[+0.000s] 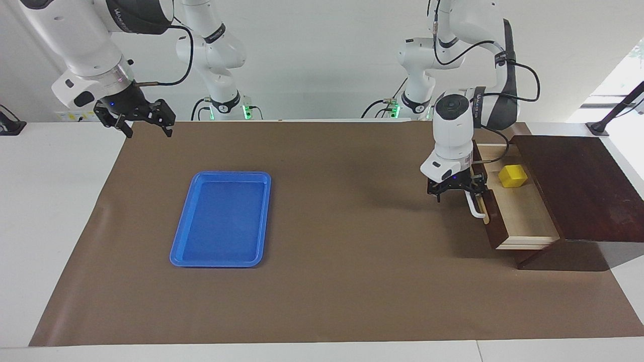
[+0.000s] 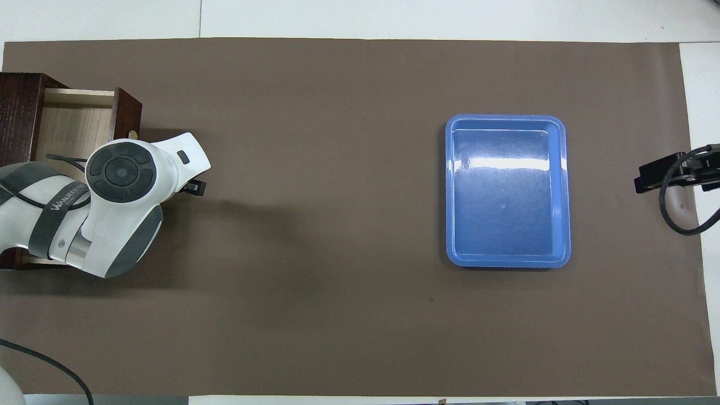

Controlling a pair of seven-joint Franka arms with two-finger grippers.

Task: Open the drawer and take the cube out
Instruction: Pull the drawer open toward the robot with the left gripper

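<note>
The dark wooden drawer stands pulled out of its box at the left arm's end of the table, its pale inside showing. The yellow cube sits inside it, at the end nearer the robots. My left gripper hangs open at the white bar handle, by the handle's end nearer the robots; whether it touches the bar I cannot tell. In the overhead view the left arm covers the cube and part of the drawer. My right gripper waits open and empty above the mat's edge at the right arm's end.
A flat blue tray, with nothing in it, lies on the brown mat toward the right arm's end; it is the same tray in the overhead view. The mat between tray and drawer is bare.
</note>
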